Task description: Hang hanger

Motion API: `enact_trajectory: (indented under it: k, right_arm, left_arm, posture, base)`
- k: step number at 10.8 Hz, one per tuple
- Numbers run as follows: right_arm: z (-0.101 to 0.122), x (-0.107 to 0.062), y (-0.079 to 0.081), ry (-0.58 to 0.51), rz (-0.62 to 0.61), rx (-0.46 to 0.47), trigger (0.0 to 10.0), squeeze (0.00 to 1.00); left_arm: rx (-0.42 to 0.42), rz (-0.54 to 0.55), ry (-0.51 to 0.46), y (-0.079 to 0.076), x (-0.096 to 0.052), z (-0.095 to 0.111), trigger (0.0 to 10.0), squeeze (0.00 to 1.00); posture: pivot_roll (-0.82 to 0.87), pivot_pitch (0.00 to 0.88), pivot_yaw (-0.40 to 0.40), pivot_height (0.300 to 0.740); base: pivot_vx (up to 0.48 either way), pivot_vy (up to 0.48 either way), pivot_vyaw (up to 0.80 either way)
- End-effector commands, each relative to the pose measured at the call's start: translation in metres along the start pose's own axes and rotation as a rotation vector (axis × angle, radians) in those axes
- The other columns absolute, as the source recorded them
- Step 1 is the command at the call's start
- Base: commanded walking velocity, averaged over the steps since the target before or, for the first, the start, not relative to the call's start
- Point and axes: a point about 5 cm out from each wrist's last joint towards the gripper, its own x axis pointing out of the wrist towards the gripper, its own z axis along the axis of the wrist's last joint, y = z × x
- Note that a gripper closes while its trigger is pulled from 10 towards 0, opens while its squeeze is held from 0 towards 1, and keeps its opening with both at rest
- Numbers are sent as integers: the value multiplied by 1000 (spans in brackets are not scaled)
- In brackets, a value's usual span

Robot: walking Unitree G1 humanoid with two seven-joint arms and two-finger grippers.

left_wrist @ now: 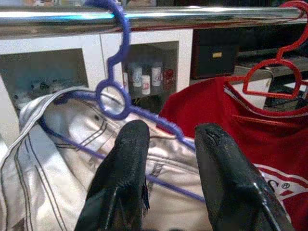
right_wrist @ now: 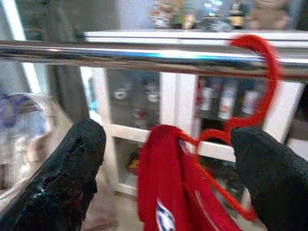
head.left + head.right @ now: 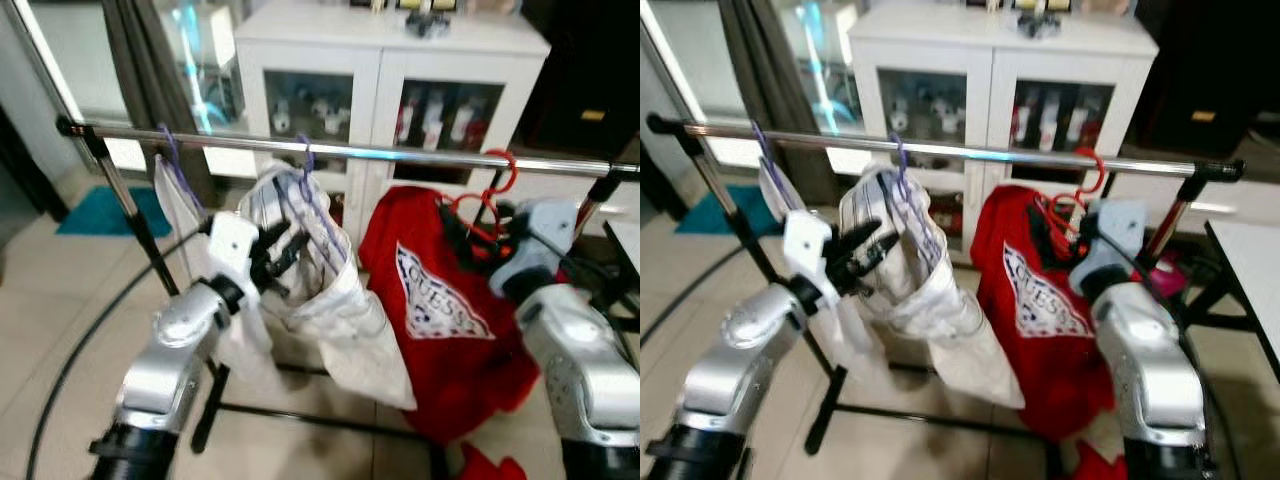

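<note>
A red hanger (image 3: pixel 497 182) carrying a red printed T-shirt (image 3: pixel 440 300) has its hook over the chrome rail (image 3: pixel 400 152) near the rail's right end. My right gripper (image 3: pixel 470 238) is just below that hook, open; in the right wrist view its fingers (image 2: pixel 82 149) stand wide apart with the red hanger (image 2: pixel 260 72) ahead of them, not clamped. A purple hanger (image 3: pixel 305 165) with a white jacket (image 3: pixel 330 290) hangs at mid rail. My left gripper (image 3: pixel 290 250) is open beside the jacket, holding nothing.
Another purple hanger (image 3: pixel 170 150) with a white garment hangs at the rail's left end. A white glass-door cabinet (image 3: pixel 380 60) stands behind the rack. The rack's base bar (image 3: pixel 300 415) and a black cable (image 3: pixel 80 350) cross the tiled floor. A white table edge (image 3: pixel 1250 260) is at the right.
</note>
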Motion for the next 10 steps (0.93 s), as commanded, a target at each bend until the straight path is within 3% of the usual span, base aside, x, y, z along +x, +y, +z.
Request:
enact_trajectory:
  k: [1, 6, 8, 10]
  right_arm:
    - [3, -7, -3, 24, 99, -10, 10000, 1000]
    - [13, -27, -45, 87, 204, -71, 10000, 1000]
    - [13, -21, -62, 144, 218, -103, 10000, 1000]
    - [9, -13, -71, 189, 232, -85, 10000, 1000]
  left_arm:
    - [-8, -60, -12, -1, -2, 4, 10000, 0]
    - [-29, -310, 43, -10, -1, 5, 10000, 0]
    - [-37, -457, 77, -12, 0, 8, 10000, 0]
    - [-38, -524, 101, -12, 0, 9, 10000, 0]
  posture:
    - [-131, 0, 27, 740]
    - [-140, 0, 27, 740]
    - [-149, 0, 38, 740]
    - [-153, 0, 51, 740]
  base:
    - [0, 0, 0]
    - [0, 0, 0]
    - [0, 0, 0]
    - [0, 0, 0]
